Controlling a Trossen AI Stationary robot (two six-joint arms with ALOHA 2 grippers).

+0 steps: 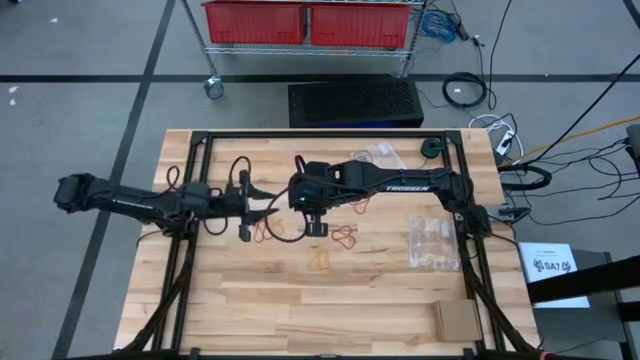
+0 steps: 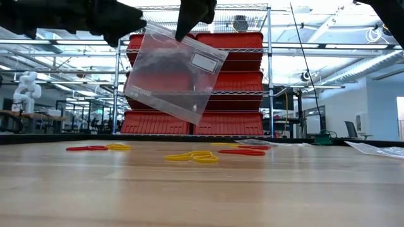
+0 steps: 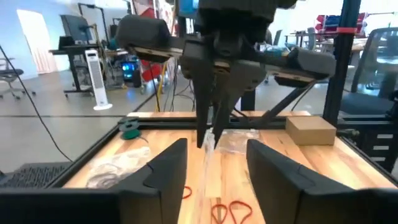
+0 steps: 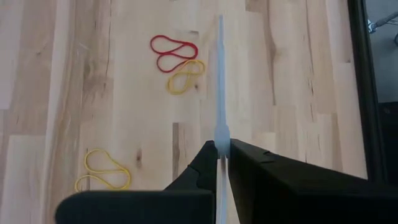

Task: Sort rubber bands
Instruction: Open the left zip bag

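Rubber bands (image 1: pixel 344 236) lie scattered on the wooden table (image 1: pixel 300 310) at frame centre of the high view, just below and right of both grippers. The right gripper (image 4: pixel 222 152) is clenched on the top edge of a clear zip bag (image 2: pixel 173 72), which hangs edge-on above the boards. The left gripper (image 3: pixel 211 163), released and partly open, faces that bag, nearer to the yellow bands (image 2: pixel 192 156) lower left.

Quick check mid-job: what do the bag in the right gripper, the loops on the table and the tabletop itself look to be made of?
Bag: thin clear plastic film, glossy, the red bins show through it; white label patch.
Loops: likely rubber, matte red and yellow, lying limp in figure-eights.
Tabletop: pale wood planks with visible grain and joints, smooth finish.
Right gripper pinches the bag's edge.
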